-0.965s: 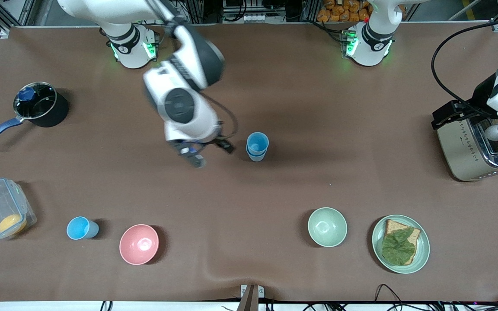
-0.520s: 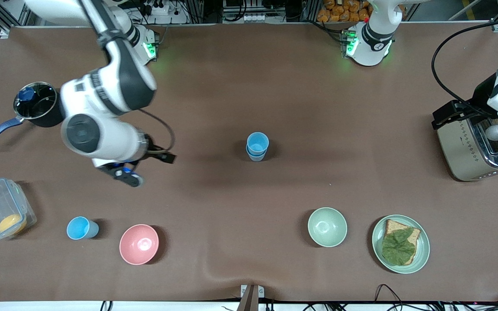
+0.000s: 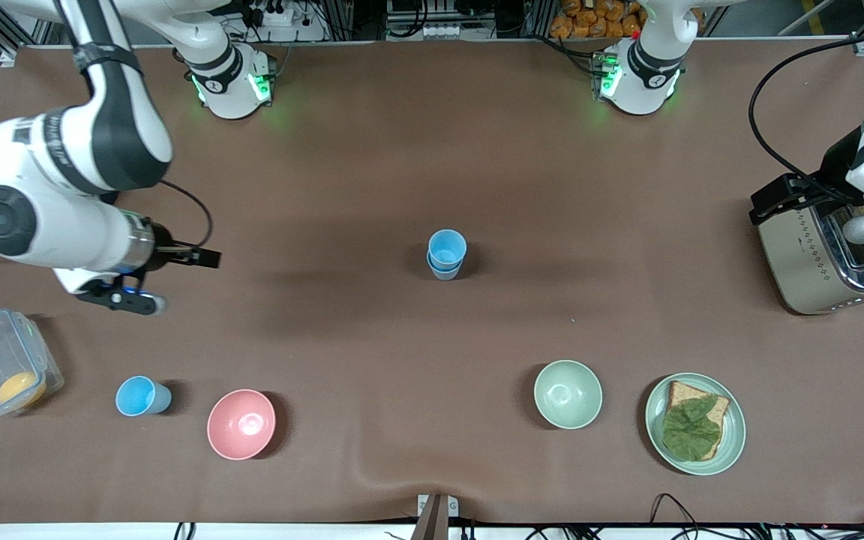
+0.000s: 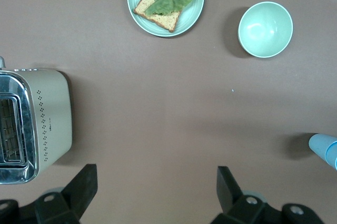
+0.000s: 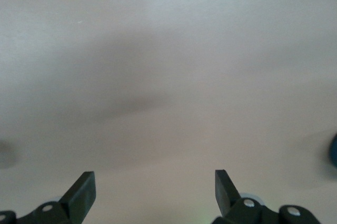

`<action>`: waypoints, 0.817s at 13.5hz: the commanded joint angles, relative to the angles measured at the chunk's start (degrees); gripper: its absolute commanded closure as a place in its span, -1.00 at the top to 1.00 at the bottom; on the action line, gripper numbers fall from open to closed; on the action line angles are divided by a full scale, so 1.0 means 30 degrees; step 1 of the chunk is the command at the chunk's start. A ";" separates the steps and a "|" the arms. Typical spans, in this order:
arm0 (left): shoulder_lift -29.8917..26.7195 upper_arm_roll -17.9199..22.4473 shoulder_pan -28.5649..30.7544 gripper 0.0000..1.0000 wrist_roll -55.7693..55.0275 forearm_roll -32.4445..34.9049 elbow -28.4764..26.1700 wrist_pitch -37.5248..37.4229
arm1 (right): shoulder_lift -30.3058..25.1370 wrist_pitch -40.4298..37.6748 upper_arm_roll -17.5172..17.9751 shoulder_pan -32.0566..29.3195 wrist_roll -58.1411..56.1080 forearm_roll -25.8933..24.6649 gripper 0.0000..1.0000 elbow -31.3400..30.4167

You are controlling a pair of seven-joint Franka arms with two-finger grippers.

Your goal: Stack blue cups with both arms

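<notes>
Two blue cups [image 3: 446, 256] sit stacked mid-table, a third cup [image 3: 141, 396] beside the pink bowl [image 3: 241, 424]. Right gripper [image 5: 155, 190] spread wide over bare table; left gripper [image 4: 157, 188] wide too, waiting.

Front view: even overhead light, soft shadows beside objects, green glow at arm bases along top edge. Left wrist view sharp. Right wrist view washed out, pale, hazy.

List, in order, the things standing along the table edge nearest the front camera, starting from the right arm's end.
Clear box → blue cup → pink bowl → green bowl → plate with toast.
</notes>
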 commanded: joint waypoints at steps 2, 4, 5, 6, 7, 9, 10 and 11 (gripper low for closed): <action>-0.0065 -0.0032 0.0079 1.00 0.0521 -0.0082 0.0145 -0.0007 | -0.2092 -0.0573 -0.1579 0.0030 -0.3545 -0.0270 1.00 -0.0836; -0.0094 -0.0032 0.0108 1.00 0.0521 -0.0082 0.0117 -0.0036 | -0.3379 -0.0722 -0.1465 -0.0642 -0.4425 -0.0299 1.00 -0.0807; -0.0094 -0.0032 0.0079 1.00 0.0521 -0.0082 0.0116 -0.0007 | -0.3850 -0.0722 -0.1493 -0.0673 -0.4982 -0.0328 1.00 -0.0777; -0.0065 -0.0032 0.0108 1.00 0.0521 -0.0082 0.0145 -0.0036 | -0.4115 -0.0722 -0.1436 -0.0877 -0.5451 -0.0415 1.00 -0.0690; -0.0065 -0.0032 0.0108 1.00 0.0521 -0.0082 0.0117 -0.0007 | -0.4350 -0.0722 -0.1348 -0.1053 -0.5920 -0.0590 1.00 -0.0631; -0.0094 -0.0032 0.0108 1.00 0.0521 -0.0082 0.0145 -0.0007 | -0.4528 -0.0809 -0.1056 -0.1578 -0.6799 -0.0651 1.00 -0.0339; -0.0094 -0.0032 0.0108 1.00 0.0521 -0.0082 0.0117 -0.0007 | -0.4499 -0.1158 -0.0677 -0.2191 -0.7355 -0.0651 1.00 0.0155; -0.0094 -0.0003 0.0108 1.00 0.0521 -0.0082 0.0145 -0.0036 | -0.4441 -0.1567 -0.0325 -0.2777 -0.7592 -0.0651 1.00 0.0682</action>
